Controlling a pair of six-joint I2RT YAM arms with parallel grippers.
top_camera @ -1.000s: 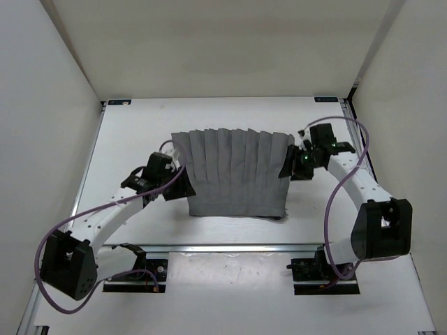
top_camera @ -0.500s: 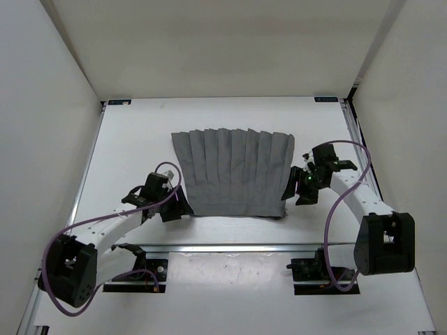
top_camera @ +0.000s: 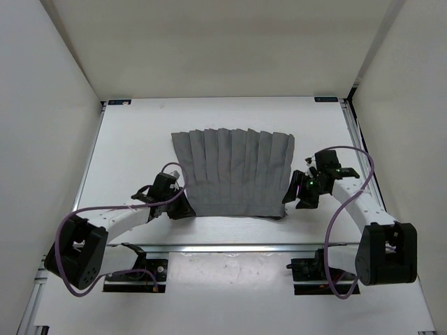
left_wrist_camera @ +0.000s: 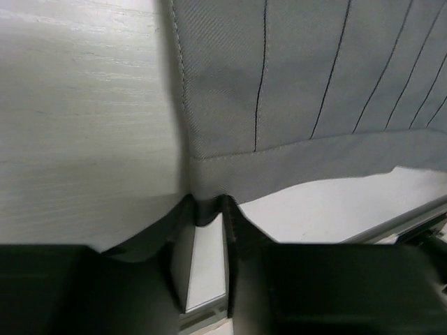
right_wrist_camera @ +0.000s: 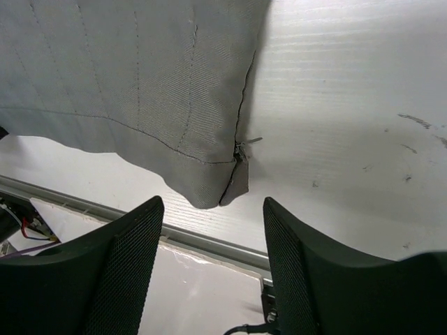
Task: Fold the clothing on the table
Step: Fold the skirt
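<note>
The left fingers point(left_wrist_camera: 178, 251) sat narrow, pinching the near-left waistband corner of the grey pleated skirt point(top_camera: 234, 171), which lay flat mid-desk point(top_camera: 133, 139) (waistband nearest the arms). The right fingers point(right_wrist_camera: 119, 265) stood wide, straddling the near-right corner untouched, probably so both corners could lift together for a fold.

White arms point(top_camera: 119, 218), black joints point(top_camera: 386, 251), looping purple cables point(top_camera: 329, 234)
</note>
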